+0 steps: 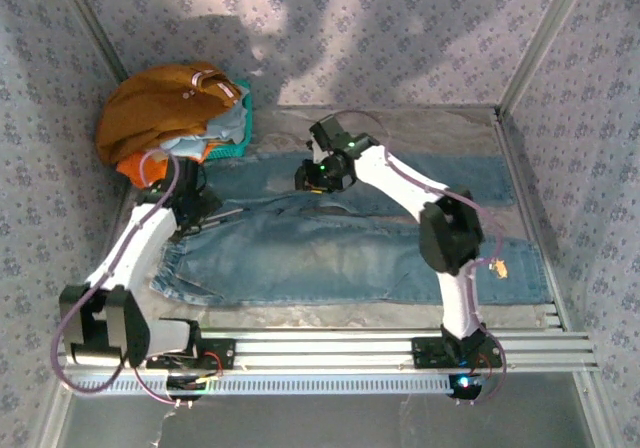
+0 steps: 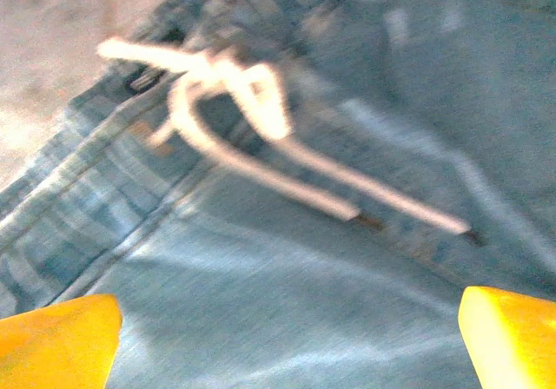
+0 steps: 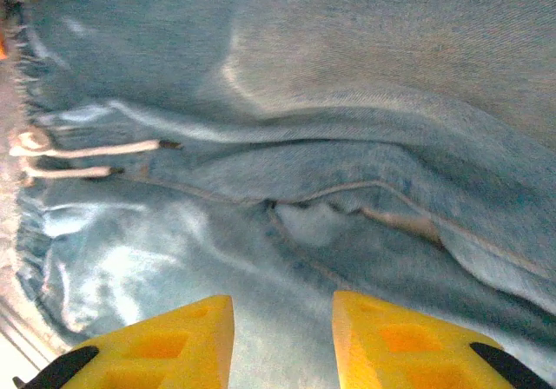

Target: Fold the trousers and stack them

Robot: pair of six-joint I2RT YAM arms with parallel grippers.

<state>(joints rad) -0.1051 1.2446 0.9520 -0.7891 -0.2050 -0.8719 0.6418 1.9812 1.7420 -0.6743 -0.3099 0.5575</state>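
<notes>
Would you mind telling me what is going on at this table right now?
Two robot arms are working on a pair of jeans spread flat on the table, waist to the left and legs running right. The left gripper is open over the waistband, near the white drawstring. The right gripper is open over the crotch seam. Neither holds anything, and no fold has been made yet. A pile of other clothes sits in the far left corner.

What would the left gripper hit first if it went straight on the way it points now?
Probably the trousers: the open left gripper points at denim beside the white drawstring. Depth is unclear.
</notes>
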